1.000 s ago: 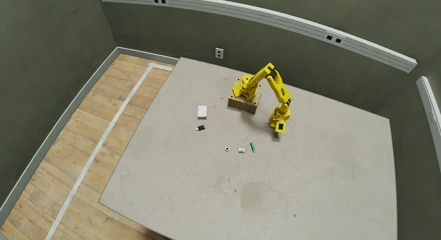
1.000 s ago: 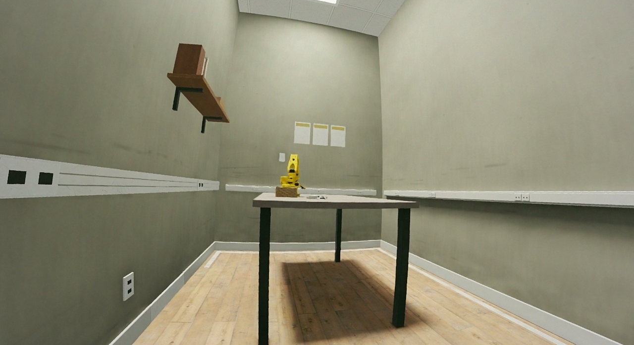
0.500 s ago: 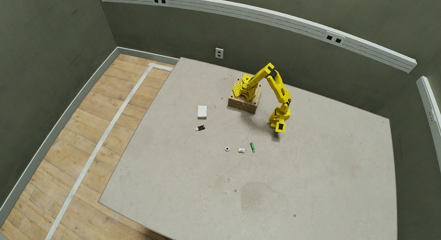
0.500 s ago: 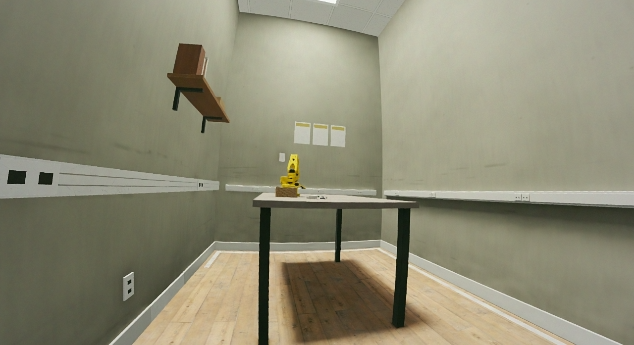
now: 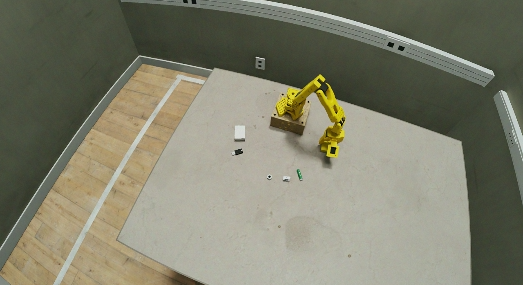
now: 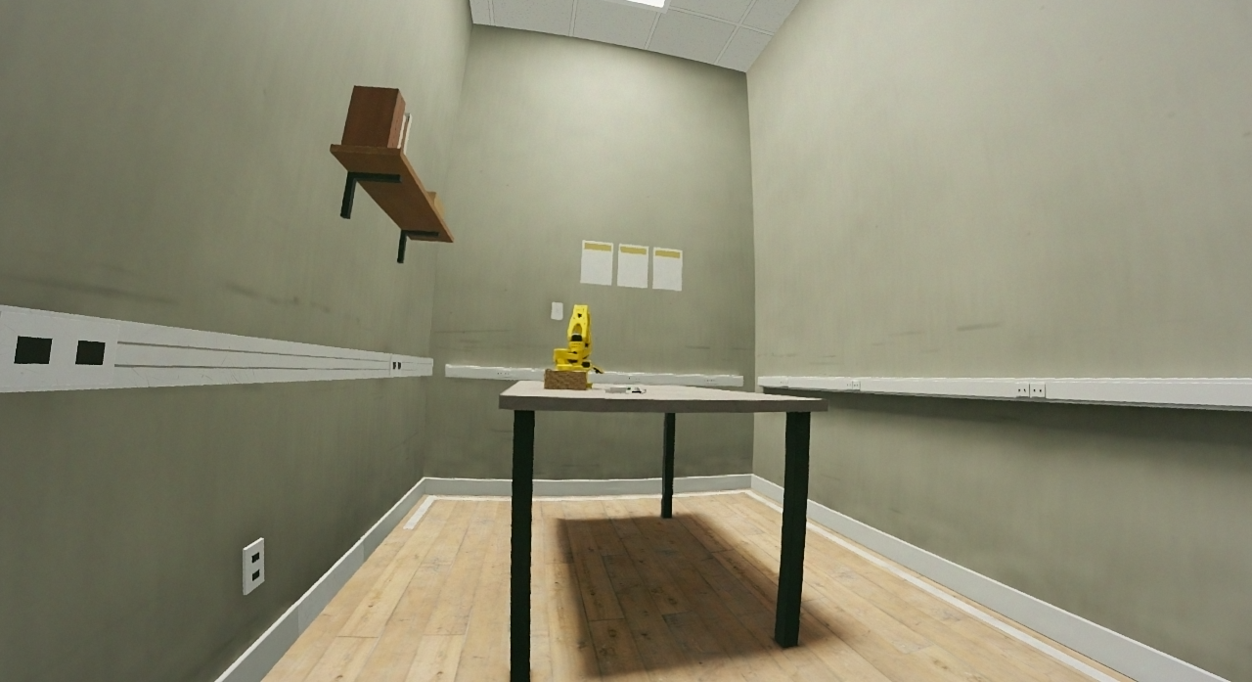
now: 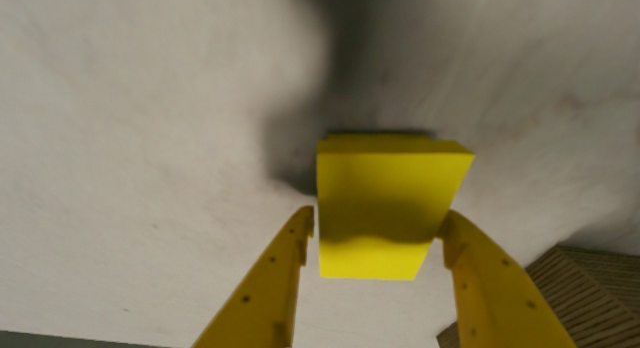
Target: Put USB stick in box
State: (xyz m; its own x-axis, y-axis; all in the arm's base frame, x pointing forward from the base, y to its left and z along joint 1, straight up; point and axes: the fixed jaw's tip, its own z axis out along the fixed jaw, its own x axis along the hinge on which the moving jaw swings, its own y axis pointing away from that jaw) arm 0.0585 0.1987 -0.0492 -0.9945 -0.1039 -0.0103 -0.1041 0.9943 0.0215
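On the grey stone-look surface (image 5: 365,217) lie one flat white rectangular block (image 5: 240,133), one black USB stick with a silver plug (image 5: 237,151) and one small white ring-shaped nut (image 5: 269,176). There is also one small white connector piece (image 5: 286,178), one green cylindrical battery (image 5: 299,174) and one yellow box (image 7: 385,203).
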